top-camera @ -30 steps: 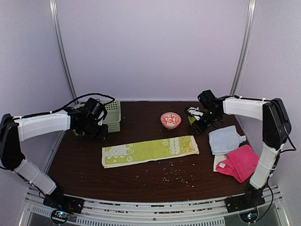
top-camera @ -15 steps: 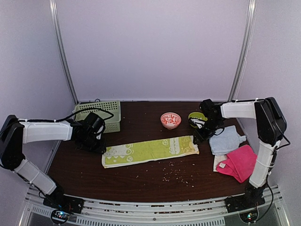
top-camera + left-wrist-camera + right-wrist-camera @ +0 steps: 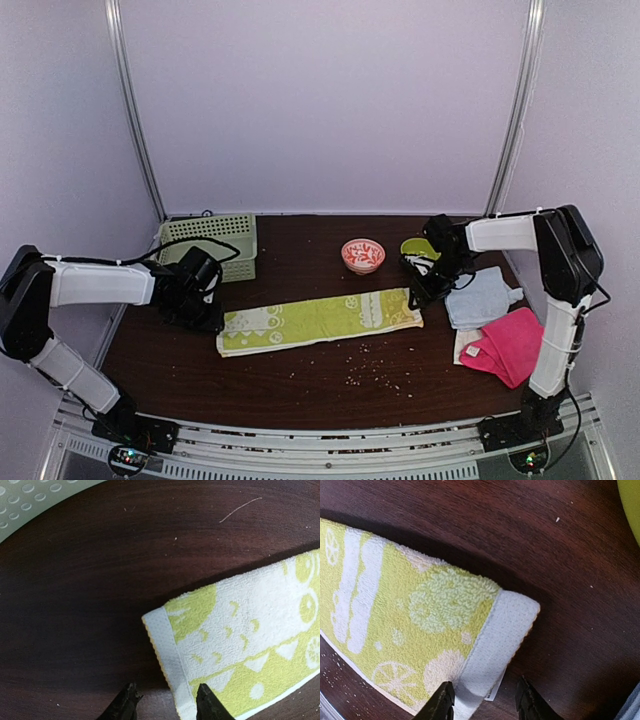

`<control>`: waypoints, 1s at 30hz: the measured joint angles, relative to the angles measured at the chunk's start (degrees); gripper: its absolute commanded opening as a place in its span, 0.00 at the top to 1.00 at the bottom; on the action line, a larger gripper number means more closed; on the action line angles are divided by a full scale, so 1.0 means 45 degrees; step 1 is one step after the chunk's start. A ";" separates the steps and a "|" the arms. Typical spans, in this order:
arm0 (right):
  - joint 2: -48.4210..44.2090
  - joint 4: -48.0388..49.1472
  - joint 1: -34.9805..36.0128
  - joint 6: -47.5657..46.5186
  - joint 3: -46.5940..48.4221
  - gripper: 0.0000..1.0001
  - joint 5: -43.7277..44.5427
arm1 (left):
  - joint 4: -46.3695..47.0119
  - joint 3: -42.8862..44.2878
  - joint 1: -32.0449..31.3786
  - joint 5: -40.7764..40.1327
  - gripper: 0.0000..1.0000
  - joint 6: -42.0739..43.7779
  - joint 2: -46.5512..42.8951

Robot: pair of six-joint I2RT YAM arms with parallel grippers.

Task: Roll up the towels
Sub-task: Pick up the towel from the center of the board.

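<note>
Over yellow towel (image 3: 318,320), left end effector (image 3: 167,687), right end effector (image 3: 485,682) half-open

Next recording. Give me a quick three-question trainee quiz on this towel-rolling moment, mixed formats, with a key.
1. True or false: the yellow-green patterned terry towel lies flat and unrolled.
2. The left end effector and right end effector are: A) shut and raised high; B) open, at that towel's opposite short ends; C) both at one end.
3. Apart from that towel, which towel lies nearest the right end effector?
Key: 1 true; 2 B; 3 the light blue cloth towel.
</note>
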 measured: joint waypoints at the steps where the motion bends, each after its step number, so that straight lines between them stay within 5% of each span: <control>1: 0.0019 -0.0015 -0.0015 0.0015 0.0034 0.60 -0.0029 | 0.0029 -0.0010 0.0000 0.0000 0.59 -0.0019 0.0000; 12: 0.0204 0.0151 0.0039 -0.0005 0.0146 0.69 -0.0675 | 0.0272 -0.0097 0.0000 0.0024 0.59 -0.0083 0.0034; 23: 0.0369 0.0287 0.0160 -0.0024 0.0272 0.98 -0.0724 | 0.0364 -0.0107 0.0000 0.0039 0.59 -0.0083 0.0117; 30: 0.0253 0.0219 -0.0019 -0.0034 0.0272 1.00 -0.0947 | 0.0369 -0.0155 0.0000 0.0034 0.59 -0.0078 0.0112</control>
